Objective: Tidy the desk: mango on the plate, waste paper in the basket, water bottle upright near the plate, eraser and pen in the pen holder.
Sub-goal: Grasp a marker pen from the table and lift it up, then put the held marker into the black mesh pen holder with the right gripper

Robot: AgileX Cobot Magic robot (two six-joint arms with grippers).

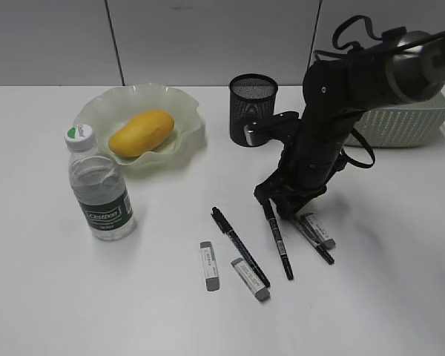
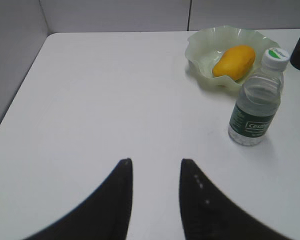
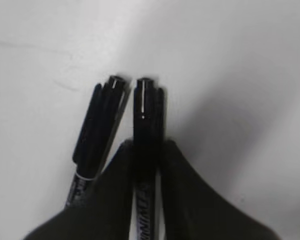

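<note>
The mango (image 1: 141,132) lies in the green glass plate (image 1: 189,111); both also show in the left wrist view, mango (image 2: 233,61) and plate (image 2: 200,47). The water bottle (image 1: 98,189) stands upright next to the plate, also in the left wrist view (image 2: 255,102). The pen holder (image 1: 252,104) stands behind the pens. My right gripper (image 3: 148,144) is shut on a black pen (image 3: 148,107) low at the desk (image 1: 400,282), with a second pen (image 3: 97,127) beside it. In the exterior view it (image 1: 282,204) is over two pens (image 1: 279,241) (image 1: 317,245). My left gripper (image 2: 156,162) is open and empty. No waste paper shows.
A third pen (image 1: 239,247) lies left of the gripper. Erasers lie at front (image 1: 210,265) (image 1: 250,279) and by the right pens (image 1: 320,231). The green basket (image 1: 408,122) stands at the back right behind my right arm; its inside is hidden.
</note>
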